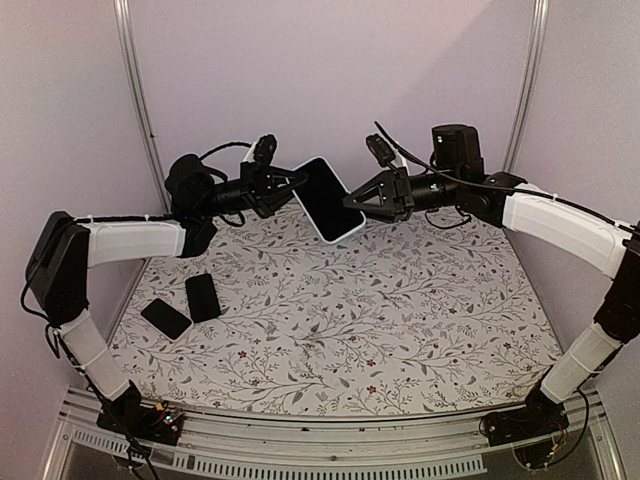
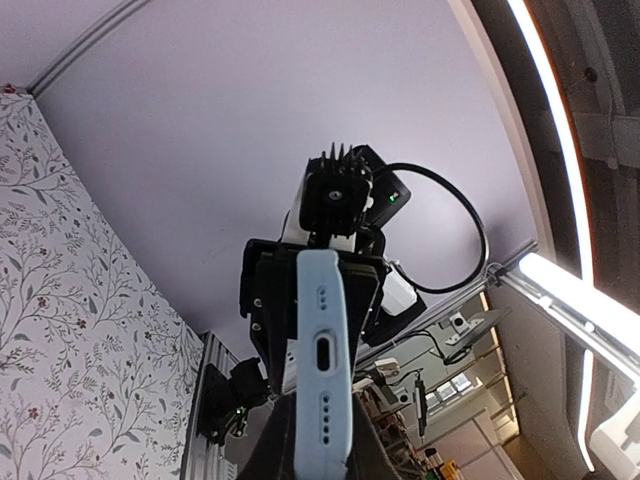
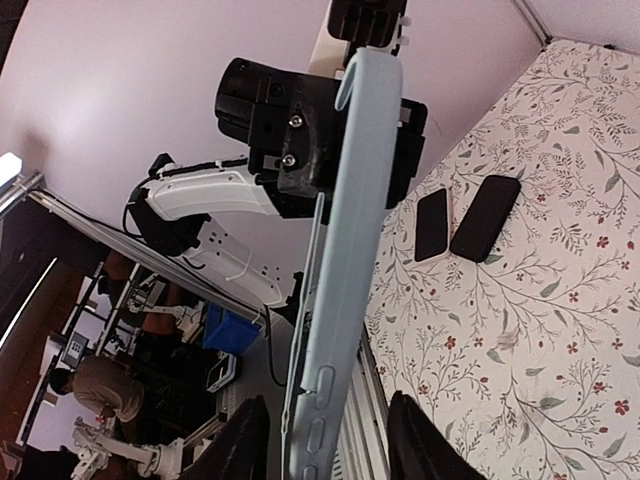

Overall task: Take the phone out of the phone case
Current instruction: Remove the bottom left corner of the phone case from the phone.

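Left wrist view: the left gripper [image 2: 320, 445] is clamped on one short end of the phone case [image 2: 322, 340], with its dark fingers [image 2: 268, 450] close against both faces. Right wrist view: the right gripper [image 3: 330, 405] straddles the opposite end, and its fingers [image 3: 245, 440] stand apart with a gap on each side. The phone [image 1: 325, 195], dark screen showing, sits in the pale blue case, held in the air above the far part of the table [image 1: 400, 300].

Assessment: extraction is not yet done.

Recommendation: hold the left clamp on the case alone, close the right fingers on a case lip, and peel one corner first, working gradually. Two loose phones [image 1: 203, 296] lie close together to the left.
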{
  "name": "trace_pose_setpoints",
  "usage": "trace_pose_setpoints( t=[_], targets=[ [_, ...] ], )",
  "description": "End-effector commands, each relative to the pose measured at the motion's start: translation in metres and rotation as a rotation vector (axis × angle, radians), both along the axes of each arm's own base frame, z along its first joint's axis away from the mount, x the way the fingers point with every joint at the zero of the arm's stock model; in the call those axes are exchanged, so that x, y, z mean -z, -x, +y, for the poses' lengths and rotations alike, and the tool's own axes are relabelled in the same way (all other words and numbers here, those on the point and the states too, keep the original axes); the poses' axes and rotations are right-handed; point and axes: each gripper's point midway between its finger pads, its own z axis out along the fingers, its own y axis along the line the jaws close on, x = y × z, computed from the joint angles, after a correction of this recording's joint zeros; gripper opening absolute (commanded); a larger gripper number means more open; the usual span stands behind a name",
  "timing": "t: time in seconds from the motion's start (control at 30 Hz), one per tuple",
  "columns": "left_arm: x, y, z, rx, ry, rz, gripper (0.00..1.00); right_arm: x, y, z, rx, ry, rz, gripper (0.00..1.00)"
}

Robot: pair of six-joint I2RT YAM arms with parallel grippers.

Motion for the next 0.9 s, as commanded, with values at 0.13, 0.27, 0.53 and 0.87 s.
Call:
trace_pose_setpoints(
  t=[0.13, 0.27, 0.53, 0.87],
  targets=[
    [-0.03, -0.01, 0.023, -0.172, 0.205, 0.108, 0.0, -0.038, -0.011, -0.013, 0.181, -0.161, -0.246, 0.73],
    [-0.035, -0.015, 0.023, -0.241, 0.256, 0.155, 0.0, -0.037, 0.007, -0.006, 0.226, -0.206, -0.308, 0.79],
    [-0.034, -0.016, 0.015, -0.257, 0.292, 0.19, 0.0, -0.032, 0.016, -0.013, 0.313, -0.321, -0.303, 0.76],
    [-0.033, -0.012, 0.008, -0.243, 0.3, 0.19, 0.0, -0.04, 0.016, -0.02, 0.346, -0.419, -0.251, 0.54]
  ],
)
